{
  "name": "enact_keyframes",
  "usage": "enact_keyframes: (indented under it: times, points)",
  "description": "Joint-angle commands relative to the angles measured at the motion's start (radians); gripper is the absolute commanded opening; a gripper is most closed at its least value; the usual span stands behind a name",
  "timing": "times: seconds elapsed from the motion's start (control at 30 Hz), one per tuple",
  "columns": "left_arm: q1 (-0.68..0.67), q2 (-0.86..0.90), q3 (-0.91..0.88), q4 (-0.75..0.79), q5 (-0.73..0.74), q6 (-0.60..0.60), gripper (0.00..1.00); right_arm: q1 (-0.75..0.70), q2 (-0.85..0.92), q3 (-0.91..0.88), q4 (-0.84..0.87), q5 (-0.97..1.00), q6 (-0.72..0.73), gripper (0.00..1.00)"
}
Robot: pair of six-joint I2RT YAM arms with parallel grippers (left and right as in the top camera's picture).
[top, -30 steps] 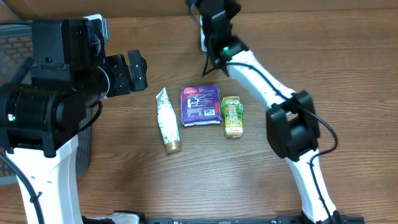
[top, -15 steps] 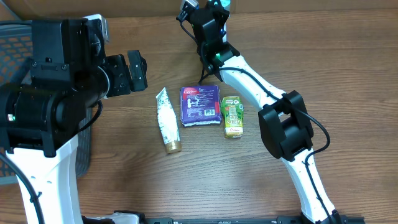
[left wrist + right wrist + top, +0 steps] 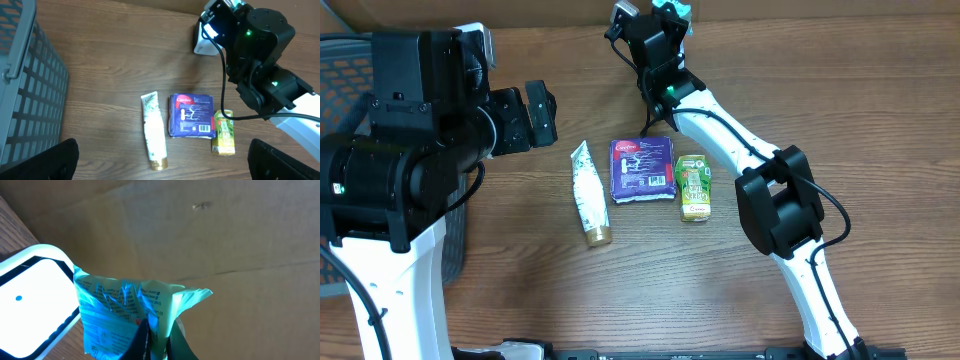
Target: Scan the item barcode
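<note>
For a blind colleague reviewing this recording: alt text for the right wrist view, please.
The right gripper is shut on a crinkled pale blue packet, held beside a white scanner with a blue dot; brown cardboard fills the background.

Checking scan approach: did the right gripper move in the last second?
Yes. The right gripper shifted left, judged against the purple pack, which stayed put. It holds a teal packet.

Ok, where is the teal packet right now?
The teal packet is pinched in the right gripper. In the right wrist view it sits just right of the white scanner, in front of the cardboard wall.
</note>
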Motion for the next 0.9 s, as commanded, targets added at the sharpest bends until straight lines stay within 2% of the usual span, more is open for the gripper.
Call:
enact_keyframes:
  times: [0.0, 0.13, 0.33, 0.5, 0.63, 0.87]
  points:
    - [0.004, 0.008, 0.008, 0.001, -0.009, 0.015, 1.0, -0.001, -0.082, -0.003, -0.026, 0.014, 0.089, 0.04]
    - [0.004, 0.008, 0.008, 0.001, -0.009, 0.015, 1.0, -0.001, -0.219, -0.003, -0.193, -0.052, 0.164, 0.04]
    - [0.004, 0.008, 0.008, 0.001, -0.009, 0.015, 1.0, -0.003, -0.49, -0.003, -0.562, -0.274, 0.399, 0.04]
    - [0.004, 0.008, 0.008, 0.001, -0.009, 0.015, 1.0, -0.037, -0.679, -0.003, -0.872, -0.555, 0.731, 0.04]
    - [0.004, 0.008, 0.008, 0.001, -0.009, 0.015, 1.0, -0.129, -0.79, -0.003, -1.094, -0.831, 0.994, 0.04]
    - [0.004, 0.008, 0.008, 0.001, -0.009, 0.015, 1.0, -0.38, -0.818, -0.019, -1.41, -1.031, 1.402, 0.04]
